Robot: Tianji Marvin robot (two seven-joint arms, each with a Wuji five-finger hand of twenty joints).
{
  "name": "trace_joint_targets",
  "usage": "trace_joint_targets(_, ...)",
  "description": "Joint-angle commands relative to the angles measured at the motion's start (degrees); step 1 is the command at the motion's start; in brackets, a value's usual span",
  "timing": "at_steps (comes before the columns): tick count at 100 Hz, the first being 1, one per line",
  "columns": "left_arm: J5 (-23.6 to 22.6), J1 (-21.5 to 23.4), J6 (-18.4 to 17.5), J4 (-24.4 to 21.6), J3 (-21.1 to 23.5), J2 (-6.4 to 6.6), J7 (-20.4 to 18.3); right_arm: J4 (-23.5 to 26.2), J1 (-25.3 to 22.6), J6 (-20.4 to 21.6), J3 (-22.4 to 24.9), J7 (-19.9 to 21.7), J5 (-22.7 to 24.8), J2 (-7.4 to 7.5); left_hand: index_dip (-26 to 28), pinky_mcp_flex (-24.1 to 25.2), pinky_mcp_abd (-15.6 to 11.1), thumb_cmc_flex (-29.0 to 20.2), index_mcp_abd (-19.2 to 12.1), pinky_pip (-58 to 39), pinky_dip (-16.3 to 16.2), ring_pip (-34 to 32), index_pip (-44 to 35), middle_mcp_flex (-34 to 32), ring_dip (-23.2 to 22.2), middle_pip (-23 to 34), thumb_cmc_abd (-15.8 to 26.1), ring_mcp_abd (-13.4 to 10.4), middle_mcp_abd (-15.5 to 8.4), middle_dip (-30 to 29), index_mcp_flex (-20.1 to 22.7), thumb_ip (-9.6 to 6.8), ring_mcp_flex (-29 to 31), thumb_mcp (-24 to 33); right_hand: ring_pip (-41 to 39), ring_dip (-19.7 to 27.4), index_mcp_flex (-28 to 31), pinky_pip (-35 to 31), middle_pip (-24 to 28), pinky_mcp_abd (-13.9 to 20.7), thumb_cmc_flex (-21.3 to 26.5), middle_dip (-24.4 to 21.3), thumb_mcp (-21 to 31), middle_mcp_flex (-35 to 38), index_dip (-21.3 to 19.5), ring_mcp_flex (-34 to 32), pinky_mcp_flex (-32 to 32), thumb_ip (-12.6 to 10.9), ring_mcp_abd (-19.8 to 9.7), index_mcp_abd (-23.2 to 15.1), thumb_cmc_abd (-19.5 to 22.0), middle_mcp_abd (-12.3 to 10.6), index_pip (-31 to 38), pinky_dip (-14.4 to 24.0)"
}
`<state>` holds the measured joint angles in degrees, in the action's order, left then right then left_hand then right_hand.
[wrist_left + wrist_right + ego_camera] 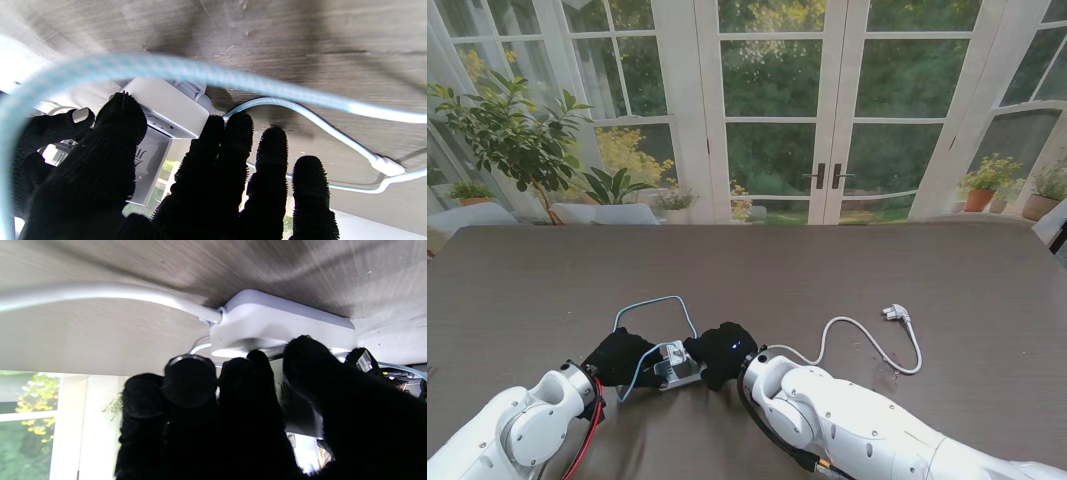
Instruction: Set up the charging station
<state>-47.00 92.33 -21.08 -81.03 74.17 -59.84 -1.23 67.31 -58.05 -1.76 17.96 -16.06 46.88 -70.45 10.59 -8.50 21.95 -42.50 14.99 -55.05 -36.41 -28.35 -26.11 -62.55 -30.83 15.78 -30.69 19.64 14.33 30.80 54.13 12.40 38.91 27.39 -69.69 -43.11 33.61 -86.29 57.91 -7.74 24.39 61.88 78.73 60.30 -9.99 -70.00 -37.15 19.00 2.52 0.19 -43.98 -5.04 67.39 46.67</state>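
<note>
Grey wood table (947,290) by garden doors. Power strip (677,368) lies near me at centre, between both gloved hands. Right hand (722,350) presses its fingers close together on the strip's cord end; left hand (617,355) pinches the strip's other end, thumb opposing fingers. Blue cable (652,305) loops behind it. Wall plug (895,314) lies well apart, right. Likely plugging in the charger; next: seat it squarely, keep the strip pinned.

Matt wood-grain table (947,300), braided cable (186,71)
</note>
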Motion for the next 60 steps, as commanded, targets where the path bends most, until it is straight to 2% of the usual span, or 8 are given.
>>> trace_joint_targets(1,-0.12,0.60,0.14,0.44,-0.03,-0.02,-1.56,-2.51,-3.52,-0.39,-0.30,3.39,0.29,1.89,2.92,0.16,1.28,-5.76,-5.08,-1.74,-0.51,-0.23,-7.08,-1.63,-0.67,0.18,4.05,0.93,-0.23,0.38,7.45,-1.92,1.03,6.69,-1.71,-0.87,3.80,-3.80,-1.18,1.58,-2.53,-1.81,2.71,-2.07,-1.84,-1.67,0.91,-1.08,-0.12,-7.52,0.50,-0.54,-15.67,1.14)
trace_joint_targets(5,-0.13,0.57,0.12,0.50,-0.09,-0.02,-1.53,-1.67,-3.81,-0.53,0.38,3.30,0.62,2.12,2.95,0.14,1.29,-5.78,-5.25,-1.74,-0.51,-0.23,-7.09,-1.59,-0.67,0.15,4.02,0.91,-0.36,0.38,7.47,-1.91,1.03,6.70,-1.50,-0.85,2.29,-3.71,-1.17,1.50,-6.69,-3.29,1.29,-3.25,-7.62,-1.29,0.95,-3.28,-0.80,-8.70,2.18,-0.56,-17.92,1.21)
trace_joint_targets(9,-0.10,0.53,0.12,0.54,-0.14,-0.01,-1.56,-0.70,-4.22,-0.77,1.29,3.23,0.91,2.33,2.95,0.14,1.30,-5.74,-5.27,-1.74,-0.51,-0.21,-7.04,-1.55,-0.66,0.14,4.03,0.93,-0.33,0.37,7.43,-1.91,1.00,6.69,-1.27,-0.90,0.22,-3.20,-2.19,1.05,-11.01,-5.64,-1.88,-4.89,-8.78,-0.76,1.27,-9.35,-1.05,-9.53,5.08,-0.41,-18.98,1.23)
trace_joint_targets(12,-0.08,0.51,0.11,0.57,-0.17,-0.01,-1.59,0.10,-4.66,-0.93,2.16,3.21,0.92,2.44,2.96,0.14,1.30,-5.72,-5.36,-1.74,-0.51,-0.23,-7.03,-1.56,-0.67,0.14,4.04,0.89,-0.34,0.37,7.44,-1.90,1.03,6.67,-1.07,-0.88,-0.97,-2.91,-2.68,0.73,-12.06,-7.01,-3.15,-5.75,-8.84,-0.36,1.52,-11.00,-0.91,-9.66,5.41,-0.20,-19.46,1.27)
trace_joint_targets(26,-0.02,0.39,0.09,0.64,-0.26,0.01,-1.70,4.23,-6.68,-1.67,6.29,3.26,0.99,3.01,3.00,0.23,1.24,-5.71,-5.29,-1.69,-0.49,-0.20,-7.04,-1.56,-0.66,0.13,4.04,0.84,-0.26,0.37,7.46,-1.90,1.01,6.64,0.49,-0.43,-7.21,-1.53,-5.83,-0.30,-15.71,-12.32,-9.74,-7.97,-6.88,0.79,2.26,-10.77,-0.07,-9.94,6.14,0.84,-24.17,1.36)
trace_joint_targets(37,-0.05,0.26,0.04,0.68,-0.28,0.02,-1.77,7.31,-8.45,-2.19,9.47,2.89,1.38,3.35,3.02,0.22,1.27,-5.65,-5.30,-1.68,-0.49,-0.15,-7.00,-1.49,-0.65,0.09,4.07,0.83,-0.39,0.34,7.47,-1.91,0.90,6.66,2.56,0.09,-7.89,0.04,-8.42,-1.03,-17.58,-15.84,-14.29,-9.19,-5.79,1.78,2.96,-10.48,0.55,-10.71,8.10,1.40,-25.98,1.33)
trace_joint_targets(52,-0.27,0.11,-0.26,0.53,-0.10,-0.03,-1.34,9.54,-9.91,-3.63,12.66,0.90,1.25,3.01,3.08,0.86,0.93,-3.22,-5.12,-1.07,-0.26,0.55,-5.07,0.41,-0.42,-1.20,4.67,0.62,-0.52,-0.44,6.96,-2.29,-0.42,6.75,11.84,3.02,-7.32,5.55,-14.27,-3.00,-17.89,-22.10,-16.16,-12.85,-5.53,5.51,5.06,-10.83,2.20,-11.03,10.24,2.39,-26.15,0.00)
trace_joint_targets(60,-0.57,0.23,-0.49,0.09,0.37,-0.08,-0.91,10.08,-10.22,-4.20,14.13,0.17,0.55,2.71,6.35,1.96,0.46,0.54,-5.28,1.56,0.71,2.98,2.76,3.36,0.80,-3.47,5.06,-0.02,-0.92,-3.39,5.36,-2.94,-2.72,7.84,19.58,5.49,-6.81,9.75,-17.64,-4.45,-17.95,-26.59,-16.80,-15.05,-5.56,8.58,6.59,-10.78,3.17,-11.44,10.51,2.93,-26.14,-1.39)
